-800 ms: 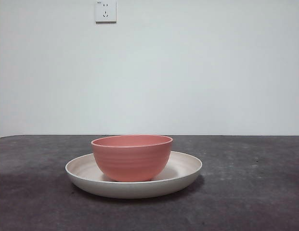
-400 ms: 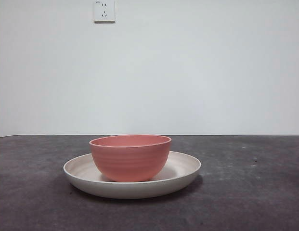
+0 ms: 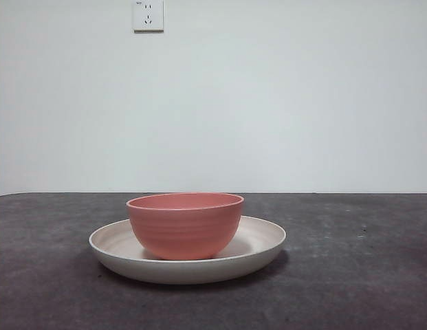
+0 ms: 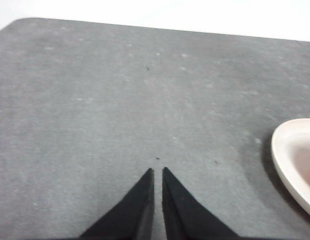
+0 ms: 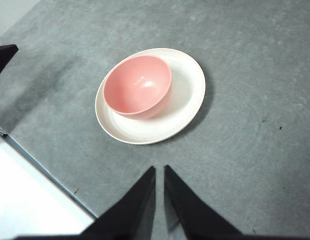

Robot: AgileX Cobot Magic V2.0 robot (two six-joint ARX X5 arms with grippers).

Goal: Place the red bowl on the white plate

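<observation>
The red bowl (image 3: 185,225) stands upright inside the white plate (image 3: 261,244), a little left of the plate's middle. From the right wrist view the red bowl (image 5: 138,86) rests on the white plate (image 5: 187,95), off-centre toward one rim. My right gripper (image 5: 159,170) is shut, empty, raised above the table and well apart from the plate. My left gripper (image 4: 157,171) is shut too, holding nothing over bare table, with only the white plate's (image 4: 289,160) rim showing at the frame's edge. Neither gripper appears in the front view.
A dark grey table (image 3: 351,275) carries the plate. A white wall with a socket (image 3: 148,15) stands behind. The right wrist view shows the table's edge (image 5: 45,170) and a black tip of the other arm (image 5: 4,52) at the frame's side.
The bowl and plate sit a few pixels further left in the front view than a second ago. My left gripper has moved lower and sideways, and turned.
</observation>
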